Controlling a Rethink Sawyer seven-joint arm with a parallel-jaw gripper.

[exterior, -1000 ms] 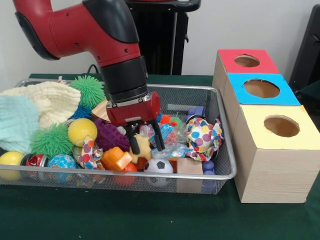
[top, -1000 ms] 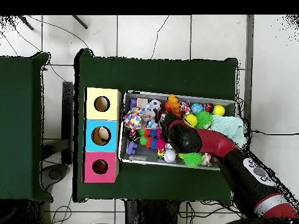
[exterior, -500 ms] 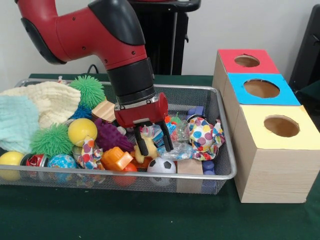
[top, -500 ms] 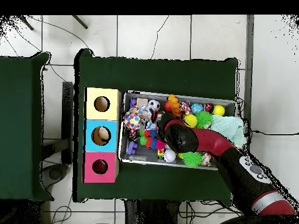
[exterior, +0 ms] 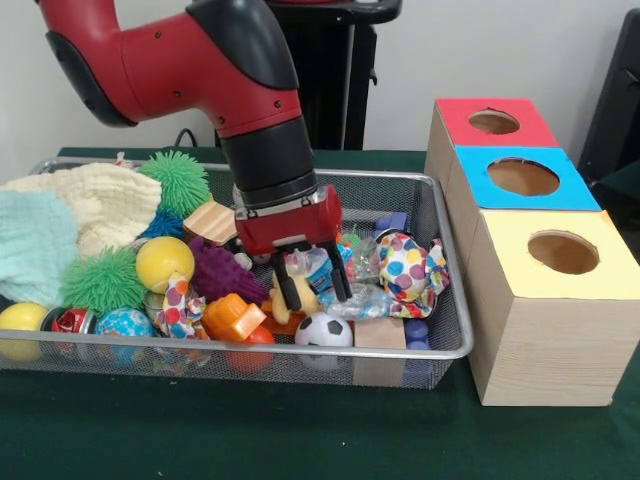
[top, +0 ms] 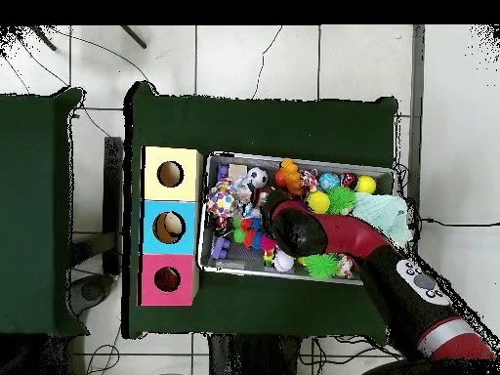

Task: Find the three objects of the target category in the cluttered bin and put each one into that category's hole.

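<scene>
My gripper (exterior: 315, 290) hangs low in the wire bin (exterior: 452, 345), open. Its two black fingers (exterior: 289, 293) straddle a pale yellow toy (exterior: 308, 298) and a crinkled clear wrapper (exterior: 312, 262). I cannot tell whether the fingers touch them. A soccer ball (exterior: 322, 331) lies just in front of the gripper, a polka-dot cloth ball (exterior: 405, 268) to its right, and a purple spiky toy (exterior: 218, 270) to its left. In the overhead view the red and black arm (top: 312, 229) hides the gripper; the soccer ball (top: 257, 177) shows beside it.
Three boxes with round holes stand beside the bin: red (exterior: 495, 122), blue (exterior: 522, 177), yellow (exterior: 560, 252). In the overhead view a tan thing shows in the blue box's hole (top: 171, 227). Cloths (exterior: 70, 215), green spiky balls (exterior: 103, 280), a yellow ball (exterior: 164, 262) and an orange toy (exterior: 232, 317) fill the bin's left.
In the front view the gripper has slid slightly right, staying over the yellow toy and wrapper. Its finger spread looks unchanged.
</scene>
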